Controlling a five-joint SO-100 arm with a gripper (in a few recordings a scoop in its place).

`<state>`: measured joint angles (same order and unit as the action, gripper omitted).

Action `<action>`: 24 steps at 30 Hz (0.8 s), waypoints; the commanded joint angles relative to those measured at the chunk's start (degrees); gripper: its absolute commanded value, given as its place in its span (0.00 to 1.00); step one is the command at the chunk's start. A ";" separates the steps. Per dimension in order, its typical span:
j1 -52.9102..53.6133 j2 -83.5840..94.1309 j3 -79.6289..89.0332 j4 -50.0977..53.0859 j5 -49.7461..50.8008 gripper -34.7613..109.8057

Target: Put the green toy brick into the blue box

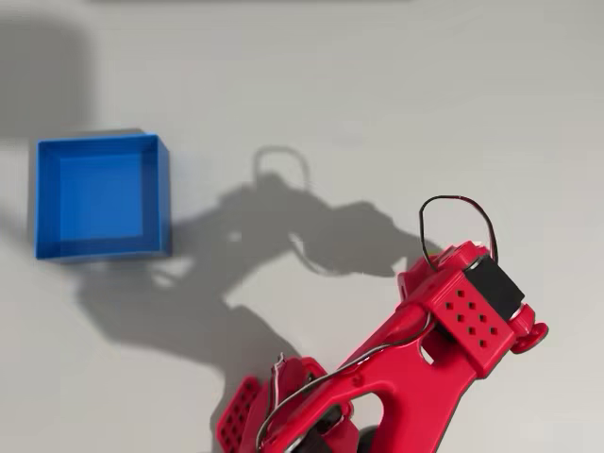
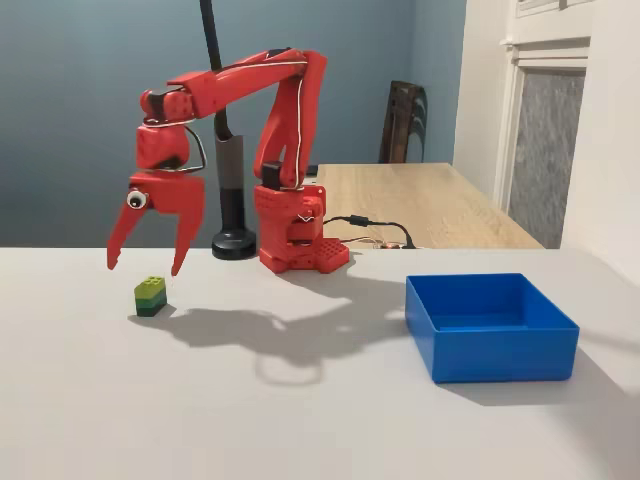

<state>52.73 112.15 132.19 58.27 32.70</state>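
So, red arm (image 2: 270,110) bolted near the far edge of the grey table (image 2: 300,400) in the fixed view, reaching out to the left with the gripper (image 2: 146,268) pointing straight down. Jaws spread wide apart, nothing between them, tips hanging clear above the tabletop (googly eye stuck on the left finger, nice touch). Green toy brick (image 2: 151,296) sitting flat on the table right below that open gap, studs up, lime top over darker sides, not touched by either finger. Blue box (image 2: 492,328) way over on the right side of the same view, nearer the camera than the arm's base, well apart from the brick, open top up, nothing visible inside. Looking down from overhead, same box (image 1: 102,195) sits at the left, bare blue floor, with the arm's big shadow spilling across the table between it and the arm (image 1: 415,359) in the lower right. Black lamp-style post (image 2: 232,190) just left of the arm's base, wooden desk (image 2: 420,200) farther back on the right
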 commanded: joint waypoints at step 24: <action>-0.26 -7.56 4.04 -11.16 1.32 0.29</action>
<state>51.86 103.89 136.49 47.02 33.40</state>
